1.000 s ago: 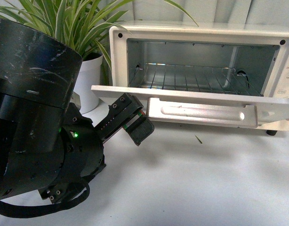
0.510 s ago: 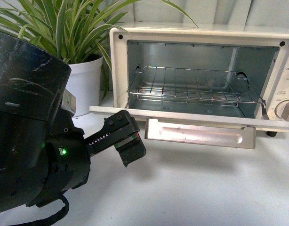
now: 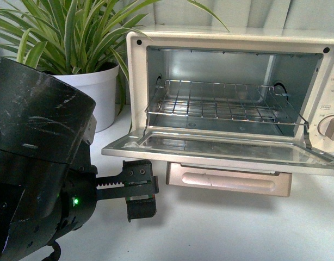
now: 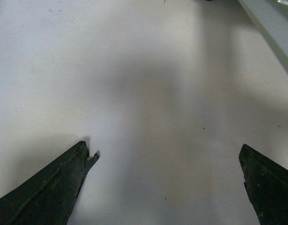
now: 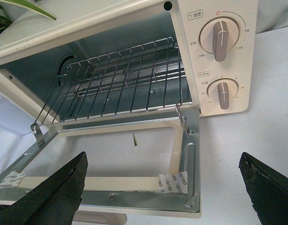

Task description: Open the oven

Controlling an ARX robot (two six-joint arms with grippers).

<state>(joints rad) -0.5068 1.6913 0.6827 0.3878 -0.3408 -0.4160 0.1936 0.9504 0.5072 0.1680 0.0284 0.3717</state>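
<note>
Left claw [image 4: 165, 150] wide, empty, low by open oven [image 3: 227, 39] door; right claw [image 5: 162, 161] wide, empty.

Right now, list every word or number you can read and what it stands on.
"230", "70", "110", "190": around the upper knob of the oven.
Boxed label above that knob: looks like "温度".
Lower knob, its label and numbers: too small to read.
Stickers on the open door: blurred.

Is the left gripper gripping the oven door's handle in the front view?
No, the left gripper hangs open to the side of the handle, apart from it, under the open door of the oven.
</note>
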